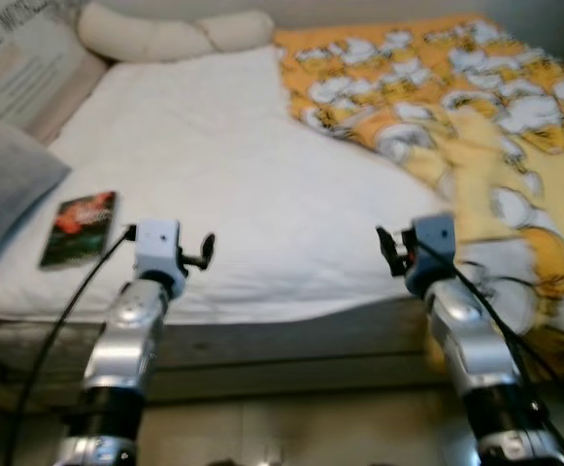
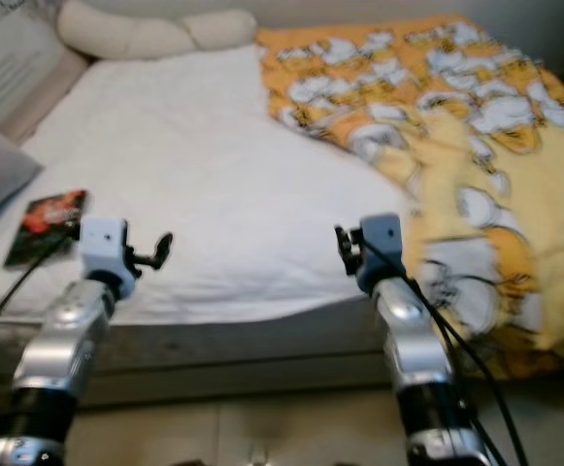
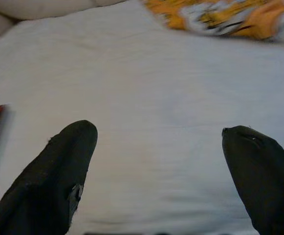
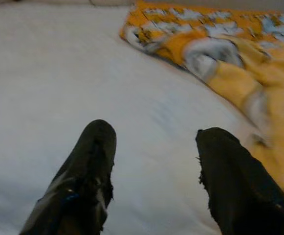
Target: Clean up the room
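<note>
Left eye view: your left pincer (image 3: 156,171) and right pincer (image 4: 154,171) gaped wide, empty, over the bed (image 1: 262,194); blanket (image 1: 476,126) beside looked soft, limp, so pinch its edge.

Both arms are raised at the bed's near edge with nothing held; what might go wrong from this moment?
The book lies close to the bed's left edge, outside the open left gripper, so a clumsy reach may push it off. The yellow blanket is bunched and drapes over the right side; the open right gripper may catch only a fold and drag it further down. The head views are blurred, so aim may be off.
</note>
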`<state>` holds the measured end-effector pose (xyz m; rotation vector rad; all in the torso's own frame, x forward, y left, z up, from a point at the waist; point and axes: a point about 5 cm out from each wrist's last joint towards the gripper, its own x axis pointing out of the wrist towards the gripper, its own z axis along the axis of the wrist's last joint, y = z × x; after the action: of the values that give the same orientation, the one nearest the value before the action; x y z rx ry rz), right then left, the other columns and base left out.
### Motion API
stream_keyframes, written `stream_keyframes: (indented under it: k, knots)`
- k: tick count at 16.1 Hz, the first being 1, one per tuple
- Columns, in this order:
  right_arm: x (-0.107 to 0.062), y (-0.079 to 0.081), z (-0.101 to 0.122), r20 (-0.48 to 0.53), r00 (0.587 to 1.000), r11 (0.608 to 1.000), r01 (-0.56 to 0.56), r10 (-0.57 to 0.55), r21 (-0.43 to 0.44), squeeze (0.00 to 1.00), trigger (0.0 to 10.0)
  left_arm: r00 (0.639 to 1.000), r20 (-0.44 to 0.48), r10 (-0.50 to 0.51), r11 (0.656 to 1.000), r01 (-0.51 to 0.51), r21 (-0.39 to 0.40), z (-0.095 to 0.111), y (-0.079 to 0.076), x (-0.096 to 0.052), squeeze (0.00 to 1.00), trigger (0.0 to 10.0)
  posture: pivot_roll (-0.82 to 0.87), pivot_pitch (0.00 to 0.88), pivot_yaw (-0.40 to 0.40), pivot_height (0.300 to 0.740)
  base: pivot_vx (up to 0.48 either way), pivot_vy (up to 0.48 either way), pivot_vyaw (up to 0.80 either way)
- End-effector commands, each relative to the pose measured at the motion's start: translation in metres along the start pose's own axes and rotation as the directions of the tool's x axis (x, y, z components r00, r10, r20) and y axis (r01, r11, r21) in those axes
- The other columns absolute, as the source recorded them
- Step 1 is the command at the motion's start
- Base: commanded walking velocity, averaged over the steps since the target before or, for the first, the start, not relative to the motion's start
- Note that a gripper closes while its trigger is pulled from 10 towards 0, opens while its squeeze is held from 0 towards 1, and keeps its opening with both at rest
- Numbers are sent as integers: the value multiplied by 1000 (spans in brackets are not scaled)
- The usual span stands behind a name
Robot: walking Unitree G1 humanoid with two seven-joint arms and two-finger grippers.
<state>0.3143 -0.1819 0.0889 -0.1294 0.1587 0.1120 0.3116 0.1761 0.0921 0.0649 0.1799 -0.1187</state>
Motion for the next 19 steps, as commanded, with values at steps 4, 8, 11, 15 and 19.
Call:
stream_keyframes:
  k: [4,8,11,15,19]
  knots:
    - [3,8,14,72,996,998,-51,47,47,1000,10000,999,10,40,999,-40,11,2,9,1,1000,10000,-72,0,101,740,0,-440,0]
    - [1,18,10,60,994,995,-89,86,51,1000,10000,998,22,65,998,-65,1,1,10,1,1000,10000,-75,0,94,740,0,-367,0]
    - [1,16,11,56,995,995,-89,87,42,1000,10000,996,80,37,998,-33,-44,9,5,3,969,10000,-75,0,76,740,0,0,0]
    - [3,16,11,33,995,995,-94,93,24,0,10000,994,104,-25,999,28,-21,12,-6,5,949,10000,-77,0,73,740,0,0,0]
    - [2,15,10,16,995,995,-103,103,17,0,10000,995,95,-19,999,24,-44,11,-6,6,953,10000,-78,0,66,740,0,0,0]
